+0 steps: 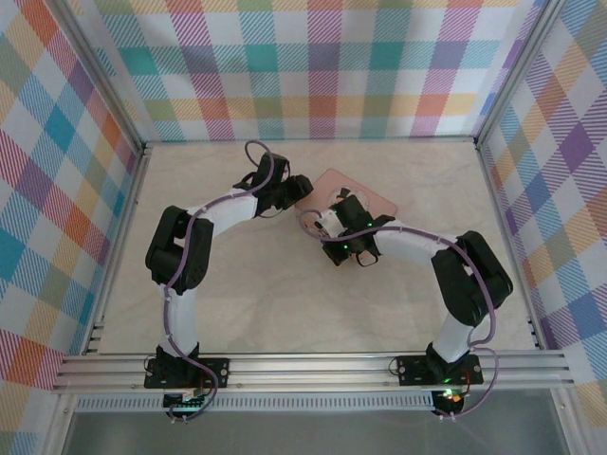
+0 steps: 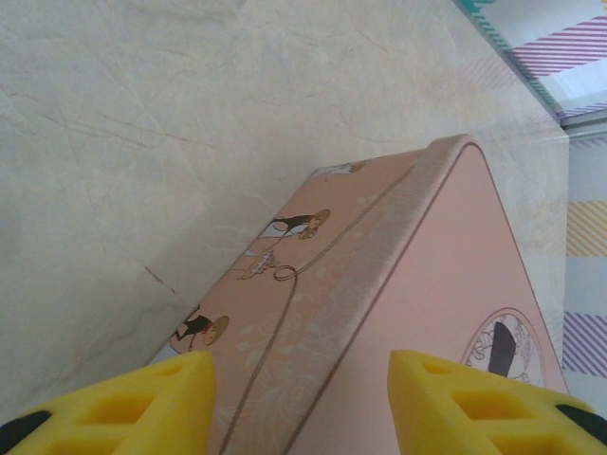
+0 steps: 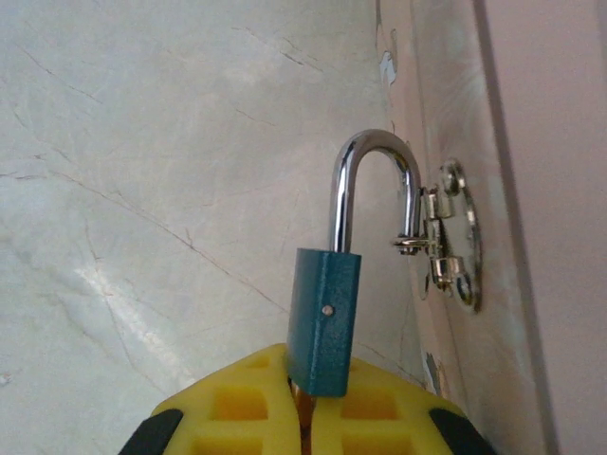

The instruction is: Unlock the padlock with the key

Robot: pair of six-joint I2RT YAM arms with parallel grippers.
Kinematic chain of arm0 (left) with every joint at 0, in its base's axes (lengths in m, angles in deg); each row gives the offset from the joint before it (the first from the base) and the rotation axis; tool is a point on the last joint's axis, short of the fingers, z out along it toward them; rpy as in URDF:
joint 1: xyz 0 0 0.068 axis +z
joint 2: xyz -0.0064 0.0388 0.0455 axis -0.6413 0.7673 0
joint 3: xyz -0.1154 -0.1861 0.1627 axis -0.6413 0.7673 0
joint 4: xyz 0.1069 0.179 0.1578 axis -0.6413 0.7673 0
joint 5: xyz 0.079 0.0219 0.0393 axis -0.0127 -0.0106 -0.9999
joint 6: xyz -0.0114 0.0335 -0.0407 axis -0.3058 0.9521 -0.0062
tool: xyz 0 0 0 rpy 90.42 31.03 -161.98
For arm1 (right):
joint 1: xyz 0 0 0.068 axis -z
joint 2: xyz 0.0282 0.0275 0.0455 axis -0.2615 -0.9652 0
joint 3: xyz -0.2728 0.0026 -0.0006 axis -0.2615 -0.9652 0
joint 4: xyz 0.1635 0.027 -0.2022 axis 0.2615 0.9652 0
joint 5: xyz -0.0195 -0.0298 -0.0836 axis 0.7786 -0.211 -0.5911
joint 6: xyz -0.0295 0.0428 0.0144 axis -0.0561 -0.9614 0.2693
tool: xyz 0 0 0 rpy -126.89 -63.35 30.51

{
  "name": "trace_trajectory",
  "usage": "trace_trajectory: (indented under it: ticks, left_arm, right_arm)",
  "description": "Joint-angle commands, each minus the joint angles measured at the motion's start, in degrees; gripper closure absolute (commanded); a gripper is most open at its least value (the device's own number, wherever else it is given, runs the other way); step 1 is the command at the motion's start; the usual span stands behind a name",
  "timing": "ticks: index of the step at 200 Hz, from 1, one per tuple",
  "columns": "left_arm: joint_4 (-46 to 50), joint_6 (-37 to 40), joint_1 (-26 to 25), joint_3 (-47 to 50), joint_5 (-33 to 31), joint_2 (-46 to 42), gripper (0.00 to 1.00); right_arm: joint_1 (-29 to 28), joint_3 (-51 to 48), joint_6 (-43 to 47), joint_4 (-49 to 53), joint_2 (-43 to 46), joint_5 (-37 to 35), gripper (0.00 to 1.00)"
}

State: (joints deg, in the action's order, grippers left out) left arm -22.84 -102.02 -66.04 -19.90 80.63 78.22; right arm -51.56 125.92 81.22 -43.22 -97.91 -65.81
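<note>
The blue padlock (image 3: 324, 318) hangs from the metal hasp (image 3: 453, 251) on the side of the pink tin (image 2: 398, 265). Its silver shackle (image 3: 377, 156) has the right leg out of the body and hooked through the hasp loop. My right gripper (image 3: 305, 403) is shut just under the padlock's bottom, and a thin sliver of the key (image 3: 304, 415) is pinched between the yellow pads. Most of the key is hidden. My left gripper (image 2: 299, 374) is open, with its yellow fingers (image 2: 171, 398) straddling the tin's lid edge at the other end.
The tin (image 1: 365, 190) lies on the pale marbled table (image 1: 237, 303) near the middle back, with both arms meeting at it. Checked cloth walls (image 1: 313, 66) close in the table on three sides. A metal rail (image 1: 303, 365) runs along the near edge.
</note>
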Motion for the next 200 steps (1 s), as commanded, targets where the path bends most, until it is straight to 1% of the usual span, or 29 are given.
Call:
trace_trajectory:
  ticks: [1,22,42,60,81,85,93,98,114,150,169,200]
  left_arm:
    - [1.6,-0.19,-0.57,1.39,1.17,0.87,0.49]
    - [1.37,-0.23,-0.57,2.19,0.83,0.5,0.49]
    - [1.16,-0.32,-0.48,2.64,0.57,0.1,0.49]
    - [1.28,-0.35,-0.35,3.2,-0.26,-0.61,0.49]
    - [1.02,-0.29,0.04,3.97,-0.36,-1.28,0.49]
    - [1.06,-0.27,0.09,4.01,-0.36,-1.32,0.49]
    - [1.1,-0.26,0.22,4.04,-0.34,-1.4,0.49]
    - [1.07,-0.23,0.3,4.1,-0.32,-1.4,0.49]
    - [0.92,-0.29,0.31,4.04,-0.15,-1.43,0.49]
    - [1.24,-0.02,0.33,3.02,0.03,-1.14,0.49]
    - [1.54,0.44,0.4,2.98,-0.42,-1.4,0.49]
    - [1.46,0.51,0.73,3.19,-0.41,-1.33,0.49]
  right_arm:
    - [-0.4,1.89,-3.52,2.78,1.21,2.91,1.0]
    - [-0.41,3.05,-4.0,4.0,1.44,4.8,1.0]
    - [-0.42,2.68,-2.28,3.02,0.63,3.38,1.0]
    - [-0.37,3.43,-2.01,4.1,-0.84,1.58,1.0]
    - [-0.38,2.13,-3.07,2.63,0.34,2.35,0.89]
    - [-0.34,1.86,-3.53,2.27,0.66,2.63,0.85]
    - [-0.4,1.44,-4.74,1.83,1.38,2.69,0.73]
    - [-0.34,1.22,-5.3,1.63,1.81,2.69,0.68]
    - [-0.43,0.17,-6.94,1.54,3.7,2.79,0.6]
    - [-0.25,-2.16,-10.08,3.5,9.71,4.13,0.58]
    - [0.07,-2.73,-12.3,6.36,12.9,4.54,0.57]
    - [0.76,-3.71,-14.97,10.6,16.59,2.93,0.53]
